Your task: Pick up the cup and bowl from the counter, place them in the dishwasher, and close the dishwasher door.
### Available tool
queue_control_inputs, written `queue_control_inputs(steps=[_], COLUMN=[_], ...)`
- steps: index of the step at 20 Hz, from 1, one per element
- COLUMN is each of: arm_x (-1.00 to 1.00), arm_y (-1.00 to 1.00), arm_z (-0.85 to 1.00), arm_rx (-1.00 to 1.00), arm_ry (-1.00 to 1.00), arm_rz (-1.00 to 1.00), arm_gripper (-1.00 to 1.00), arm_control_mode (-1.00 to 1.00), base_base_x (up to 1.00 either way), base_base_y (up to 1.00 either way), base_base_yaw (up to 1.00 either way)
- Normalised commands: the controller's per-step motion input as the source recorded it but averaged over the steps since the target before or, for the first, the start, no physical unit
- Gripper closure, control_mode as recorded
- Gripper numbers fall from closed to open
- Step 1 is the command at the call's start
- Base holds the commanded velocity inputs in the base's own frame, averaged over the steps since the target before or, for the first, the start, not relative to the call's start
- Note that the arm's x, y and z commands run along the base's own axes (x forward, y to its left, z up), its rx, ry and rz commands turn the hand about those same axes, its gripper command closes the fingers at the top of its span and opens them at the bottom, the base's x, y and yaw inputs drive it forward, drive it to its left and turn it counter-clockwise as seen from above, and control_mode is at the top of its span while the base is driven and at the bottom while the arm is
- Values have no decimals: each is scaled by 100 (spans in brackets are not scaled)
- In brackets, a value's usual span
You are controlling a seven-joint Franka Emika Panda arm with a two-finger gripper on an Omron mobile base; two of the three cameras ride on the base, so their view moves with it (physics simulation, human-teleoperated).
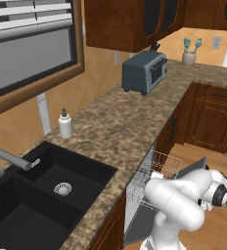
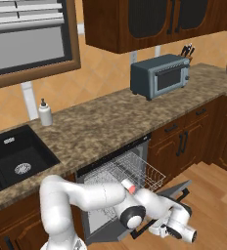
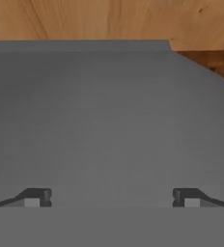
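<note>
Dishwasher door point(image 2: 176, 192) hangs partly open below the tabletop point(image 2: 110, 122), its grey face point(image 3: 99, 120) close before our gripper point(image 3: 112, 197); we see the fingertips point(image 3: 36, 197) spread wide apart with nothing between them; the silvery rack point(image 2: 135, 171) of the dishwasher point(image 1: 152, 176) is drawn out, and a cup point(image 2: 130, 186) with a pinkish-red top sits in it; a soap bottle point(image 1: 65, 124) stands beside the sink point(image 1: 42, 195); a toaster oven point(image 2: 159, 75) rests further along.
</note>
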Motion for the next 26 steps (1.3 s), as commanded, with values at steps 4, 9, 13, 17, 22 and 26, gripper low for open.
queue_control_inputs(steps=[4, 9, 13, 17, 22, 26], arm_x=[5, 9, 17, 34, 59, 68], arm_y=[29, 57, 84, 99, 100, 100], arm_z=[60, 67, 56, 42, 29, 16], arm_rx=[34, 33, 27, 22, 15, 10], arm_ry=[-1, -5, -5, -7, -7, -6], arm_rz=[0, 0, 0, 0, 0, 0], arm_gripper=[-100, -100, -100, -100, -100, -100], arm_control_mode=[-100, -100, -100, -100, -100, -100], base_base_x=[0, 0, 0, 0, 0, 0], base_base_y=[0, 0, 0, 0, 0, 0], base_base_yaw=[0, 0, 0, 0, 0, 0])
